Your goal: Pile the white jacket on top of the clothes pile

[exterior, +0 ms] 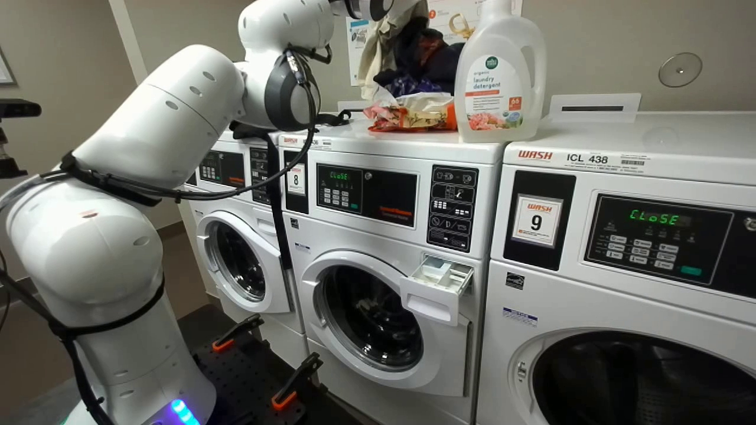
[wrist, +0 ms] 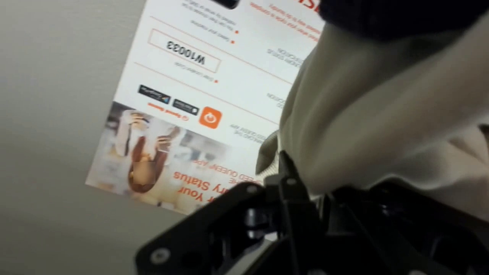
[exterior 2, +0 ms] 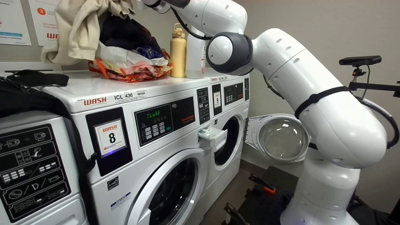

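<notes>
The gripper [wrist: 313, 191] is clamped on the white jacket [exterior 2: 79, 34], which hangs beside the clothes pile [exterior 2: 125, 34]. A detergent bottle [exterior: 497, 88] stands on the pile's opposite side.

Jacket [exterior 2: 79, 31]: top cut off by the upper edge in both exterior views; blurred in the wrist view, running out at right. Arm [exterior: 286, 26]: far end cut off at top in both exterior views. Claw [wrist: 315, 193]: one fingertip behind the jacket, base past the bottom edge. Pile [exterior 2: 126, 32]: lower part hidden in the bag [exterior 2: 137, 70]. Poster [wrist: 214, 80]: right part behind the jacket, some print too blurred to read. Detergent [exterior: 499, 82]: top cut off in an exterior view. Washer 9 [exterior: 620, 289]: door opening cut off by bottom and right edges there.
</notes>
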### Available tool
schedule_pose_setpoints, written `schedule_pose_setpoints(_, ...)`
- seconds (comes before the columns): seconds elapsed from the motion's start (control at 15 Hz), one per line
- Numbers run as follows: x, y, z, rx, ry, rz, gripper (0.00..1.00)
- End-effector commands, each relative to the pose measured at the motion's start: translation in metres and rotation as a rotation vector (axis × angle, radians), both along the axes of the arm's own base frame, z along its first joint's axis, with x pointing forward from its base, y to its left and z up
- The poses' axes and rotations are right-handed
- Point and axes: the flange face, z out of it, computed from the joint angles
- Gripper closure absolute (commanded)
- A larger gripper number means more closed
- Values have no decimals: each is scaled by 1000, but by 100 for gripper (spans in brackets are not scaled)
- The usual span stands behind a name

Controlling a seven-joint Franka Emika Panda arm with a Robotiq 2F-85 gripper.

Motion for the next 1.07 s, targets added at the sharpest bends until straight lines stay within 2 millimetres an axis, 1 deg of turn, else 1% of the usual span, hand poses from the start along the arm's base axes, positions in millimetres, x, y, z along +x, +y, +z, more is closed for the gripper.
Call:
schedule_pose_setpoints(0.0,-18,-26,31,-26,-86,-171,97)
schedule_pose_setpoints(0.27,-33,-50,52,-81,-147,-370,97)
schedule_pose_setpoints(0.4,-35,-61,56,-138,-162,-471,97)
schedule_pose_setpoints(0.53,-31,-71,50,-217,-142,-568,97)
schedule_pose_setpoints(0.67,-22,-75,37,-289,-72,-635,97)
schedule_pose_setpoints(0.87,-8,-71,15,-340,54,-635,97)
schedule_pose_setpoints(1.0,-6,-69,7,-344,138,-616,97)
